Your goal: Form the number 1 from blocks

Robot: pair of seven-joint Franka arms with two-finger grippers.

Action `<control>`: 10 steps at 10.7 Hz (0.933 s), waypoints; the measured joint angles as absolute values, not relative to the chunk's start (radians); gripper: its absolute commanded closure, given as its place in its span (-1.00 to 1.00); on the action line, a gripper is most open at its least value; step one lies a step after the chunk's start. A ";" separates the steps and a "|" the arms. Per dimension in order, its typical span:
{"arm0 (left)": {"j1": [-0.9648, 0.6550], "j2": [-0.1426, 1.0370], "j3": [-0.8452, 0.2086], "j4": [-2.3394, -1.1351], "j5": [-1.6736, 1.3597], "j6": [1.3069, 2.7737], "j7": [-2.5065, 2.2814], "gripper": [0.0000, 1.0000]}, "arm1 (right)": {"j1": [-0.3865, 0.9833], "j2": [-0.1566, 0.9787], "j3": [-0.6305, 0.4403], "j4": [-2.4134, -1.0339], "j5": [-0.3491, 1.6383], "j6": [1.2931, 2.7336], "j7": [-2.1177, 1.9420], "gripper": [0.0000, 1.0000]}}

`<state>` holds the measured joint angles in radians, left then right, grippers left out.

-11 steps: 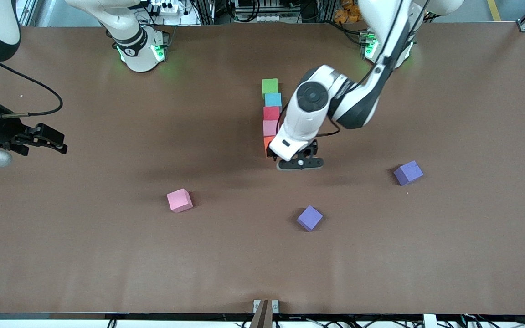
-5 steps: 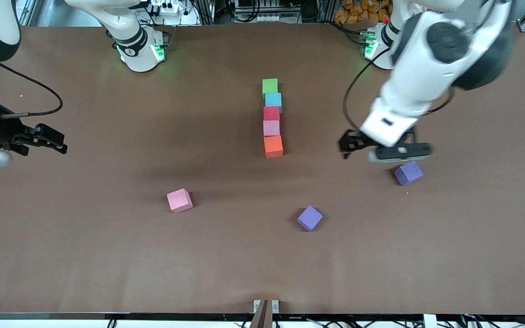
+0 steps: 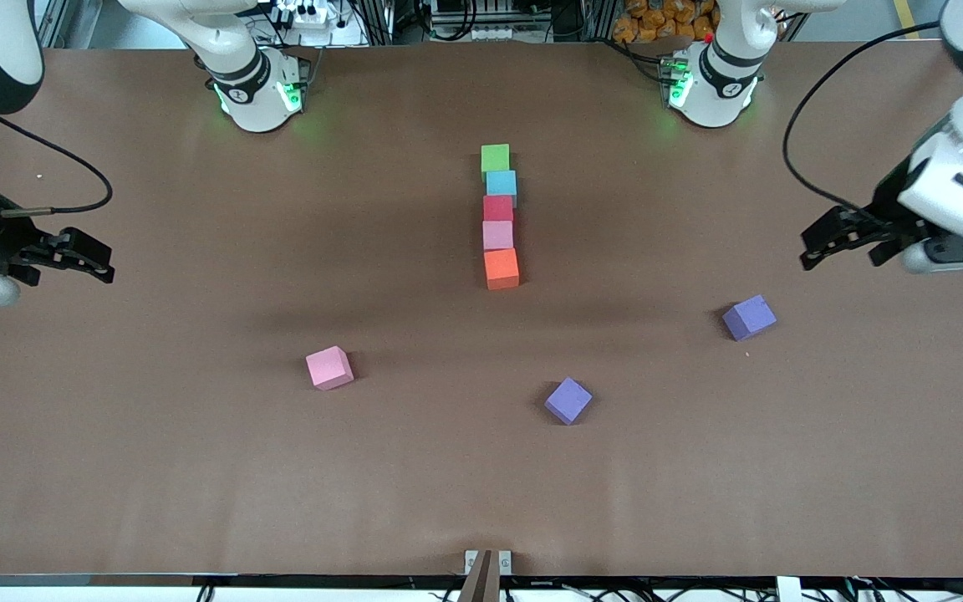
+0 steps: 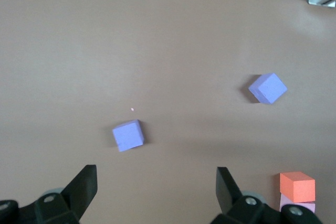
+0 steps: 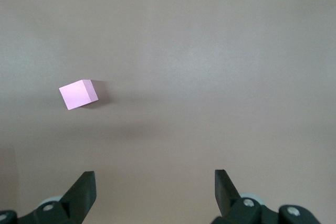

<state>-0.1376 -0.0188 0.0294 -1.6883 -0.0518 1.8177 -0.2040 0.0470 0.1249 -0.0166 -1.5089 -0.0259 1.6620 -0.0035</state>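
My left gripper (image 3: 816, 247), jaws apart and empty, hangs over the table's left-arm end, closest to the purple block (image 3: 749, 318) lying nearer the front camera than the orange block (image 3: 501, 268) ending the column, while my right gripper (image 3: 97, 261) waits, also apart.

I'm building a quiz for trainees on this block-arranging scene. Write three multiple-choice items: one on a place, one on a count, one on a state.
1. Which block ends the row nearest the front camera?
A. green
B. orange
C. light blue

2. How many blocks lie loose, apart from the row?
A. three
B. one
C. five

3. How are the two grippers?
A. both shut on blocks
B. one holds a block
C. both open, empty

Answers:
1 B: the orange block is lowest in the row.
2 A: a pink block and two purple blocks.
3 C: left gripper and right gripper show spread fingers with nothing between.
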 measured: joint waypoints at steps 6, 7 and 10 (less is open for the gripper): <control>-0.050 -0.023 -0.065 -1.613 -0.018 1.705 -0.204 -1.00 | 0.045 0.125 -0.016 -1.508 -0.026 1.662 -0.003 -1.00; -0.049 -0.024 -0.065 -1.580 -0.018 1.659 -0.204 -1.00 | 0.044 0.125 -0.018 -1.507 -0.027 1.662 -0.003 -1.00; -0.043 -0.026 -0.063 -1.541 -0.017 1.617 -0.204 -1.00 | 0.044 0.125 -0.020 -1.504 -0.036 1.662 -0.003 -1.00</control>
